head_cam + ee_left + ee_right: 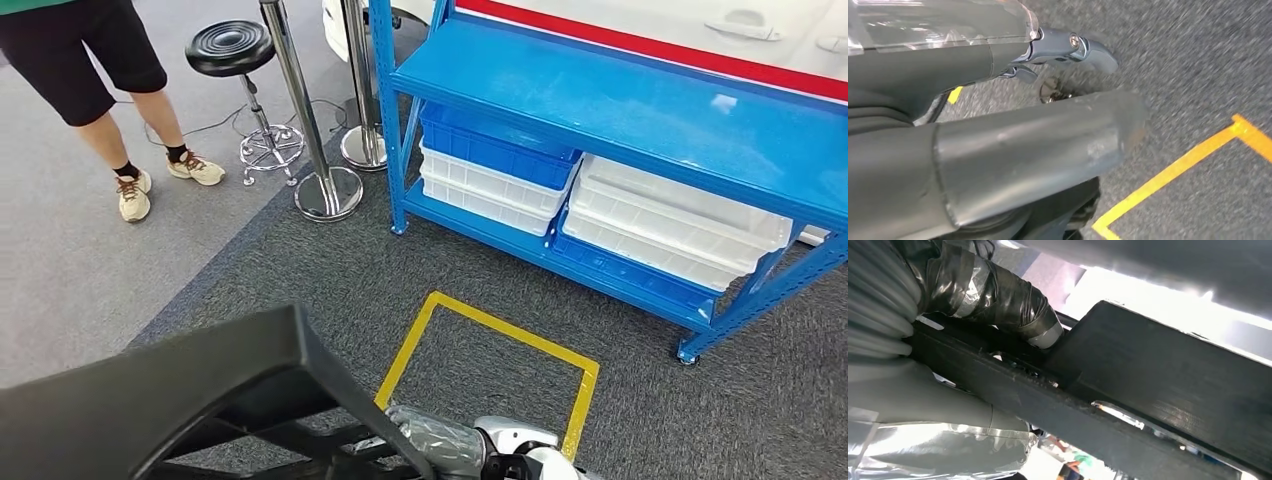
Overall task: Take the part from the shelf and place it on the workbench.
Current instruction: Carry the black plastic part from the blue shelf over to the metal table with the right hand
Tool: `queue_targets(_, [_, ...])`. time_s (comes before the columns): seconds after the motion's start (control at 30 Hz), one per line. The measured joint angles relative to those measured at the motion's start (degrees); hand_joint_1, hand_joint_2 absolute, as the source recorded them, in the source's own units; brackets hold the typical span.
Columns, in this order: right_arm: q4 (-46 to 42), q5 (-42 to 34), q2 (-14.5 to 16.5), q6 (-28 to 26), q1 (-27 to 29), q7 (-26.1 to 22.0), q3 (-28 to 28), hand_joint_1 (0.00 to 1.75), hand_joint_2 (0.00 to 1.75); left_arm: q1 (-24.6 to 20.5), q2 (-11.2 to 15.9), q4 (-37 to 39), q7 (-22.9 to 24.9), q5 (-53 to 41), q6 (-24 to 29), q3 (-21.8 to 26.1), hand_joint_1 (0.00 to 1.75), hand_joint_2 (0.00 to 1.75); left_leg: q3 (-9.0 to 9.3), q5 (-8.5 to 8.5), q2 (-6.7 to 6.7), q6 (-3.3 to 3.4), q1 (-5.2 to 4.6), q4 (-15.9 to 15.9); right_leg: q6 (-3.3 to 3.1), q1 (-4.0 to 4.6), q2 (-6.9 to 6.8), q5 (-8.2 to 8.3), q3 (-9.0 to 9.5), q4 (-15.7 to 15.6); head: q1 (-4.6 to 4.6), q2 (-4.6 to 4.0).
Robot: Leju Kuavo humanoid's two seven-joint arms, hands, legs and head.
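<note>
Over the yellow floor square (pixel 490 365), the right hand (pixel 998 295) clamps the black part (pixel 150 400) — left hand's (pixel 1013 155) fingers unclear.

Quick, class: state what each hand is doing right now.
Left hand: cannot be told; no held thing visible.
Right hand: grips the black part.

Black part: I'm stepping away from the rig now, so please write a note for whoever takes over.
Right hand: grips the black part.
Left hand: above the carpet near the yellow tape square; I cannot tell whether it holds anything.
Done: the part is off the blue shelf and carried low in front of the body.
Left: carry it to the workbench and set it down.
</note>
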Motion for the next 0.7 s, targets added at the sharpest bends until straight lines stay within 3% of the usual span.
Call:
queue_targets(0.07, [0.0, 0.0, 0.0, -0.1, 0.2, 0.0, 0.0, 1.75, 1.75, -0.3, 0.2, 0.0, -0.3, 0.1, 0.2, 0.0, 0.0, 0.0, -2.89, -3.41, 3.23, -0.56, 0.02, 6.1, -0.4, 0.01, -1.66, 0.12, 0.09, -0.3, -0.01, 0.0])
queue_targets(0.13, [0.2, 0.0, 0.0, -0.1, 0.4, 0.2, 0.0, 1.75, 1.75, -0.4, 0.4, 0.0, -0.6, -0.3, 0.2, 0.0, 0.0, 0.0, -5.85, -5.9, 4.39, -1.05, 0.27, 12.5, -0.47, 0.16, -3.41, 0.06, 0.01, -0.2, -0.01, 0.0])
queue_targets(0.17, [0.4, 0.0, 0.0, 0.1, 0.4, 0.4, 0.1, 1.75, 1.75, -0.4, 0.4, 0.0, -0.7, -0.7, -0.1, -0.2, 0.0, 0.0, -6.17, -5.75, 4.6, -1.2, 0.38, 13.4, -0.47, 0.18, -4.21, 0.01, -0.01, -0.2, -0.01, 0.0])
queue_targets(0.2, [0.7, 0.0, 0.0, 0.2, 0.3, 0.7, 0.2, 1.75, 1.75, -0.3, 0.4, 0.0, -0.8, -1.1, -0.7, -0.5, 0.0, 0.0, -5.25, -4.52, 4.84, -1.26, 0.45, 11.8, -0.4, 0.18, -4.94, -0.05, 0.01, -0.2, -0.01, 0.0])
queue_targets(0.3, [2.1, 0.4, 0.0, 0.7, -0.7, 1.2, 0.6, 1.75, 1.75, -0.5, 0.4, 0.0, -1.0, -2.1, -2.1, -1.3, 0.0, 0.0, 0.82, -0.01, 7.57, -0.63, 0.2, 0.6, 0.14, 0.4, -6.84, -0.39, 0.33, -0.1, -0.01, 0.0])
queue_targets(0.37, [2.8, 0.6, 0.1, 0.8, -1.2, 1.3, 0.9, 1.75, 1.75, -0.7, 0.4, 0.0, -1.0, -2.2, -2.4, -1.8, 0.0, 0.0, 2.21, 0.5, 8.37, 0.27, -0.23, -2.3, 0.71, 0.67, -7.84, -0.53, 0.51, -0.2, 0.0, 0.0])
queue_targets(0.43, [3.5, 0.7, 0.1, 0.8, -1.7, 1.3, 1.1, 1.75, 1.75, -0.5, 0.4, 0.0, -1.1, -2.3, -2.4, -2.2, 0.0, 0.0, 2.09, 0.8, 7.13, 1.09, -0.25, -2.5, 1.38, 0.68, -8.45, -0.62, 0.74, -0.3, -0.01, 0.0])
queue_targets(0.5, [3.9, 0.7, 0.1, 0.8, -2.0, 1.3, 1.2, 1.75, 1.75, -0.4, 0.4, 0.0, -1.1, -2.3, -2.4, -2.3, 0.0, 0.0, 2.21, 1.2, 6.05, 1.85, -0.02, -3.0, 1.92, 0.45, -6.43, -1.94, 0.36, 1.1, 0.0, 0.0])
queue_targets(0.57, [4.3, 0.7, 0.1, 0.8, -2.0, 1.3, 1.3, 1.75, 1.75, -0.6, 0.4, 0.0, -1.1, -2.3, -2.4, -2.4, 0.0, 0.0, 2.2, 1.47, 4.94, 2.4, 0.05, -3.3, 2.09, 0.24, -3.24, -5.46, -2.29, 7.0, 0.0, 0.0])
queue_targets(0.63, [4.8, 0.7, 0.1, 0.8, -2.0, 1.3, 1.4, 1.75, 1.75, -0.8, 0.4, 0.0, -1.1, -2.3, -2.4, -2.5, 0.0, 0.0, 2.03, 1.54, 3.6, 2.61, -0.05, -3.2, 2.14, 0.25, -2.1, -8.35, -5.9, 14.2, 0.0, 0.0])
queue_targets(0.67, [5.0, 0.7, 0.0, 0.8, -2.0, 1.3, 1.5, 1.75, 1.75, -0.7, 0.4, 0.0, -1.1, -2.3, -2.4, -2.6, 0.0, 0.0, 1.99, 1.55, 2.85, 2.63, -0.1, -3.1, 2.15, 0.28, -1.95, -8.25, -6.76, 15.7, 0.0, 0.0])
queue_targets(0.7, [5.2, 0.7, 0.0, 0.8, -2.0, 1.3, 1.5, 1.75, 1.75, -0.7, 0.4, 0.0, -1.1, -2.3, -2.4, -2.7, 0.0, 0.0, 1.98, 1.54, 2.08, 2.6, -0.13, -3.0, 2.13, 0.26, -1.84, -7.05, -6.61, 15.2, 0.0, 0.0])
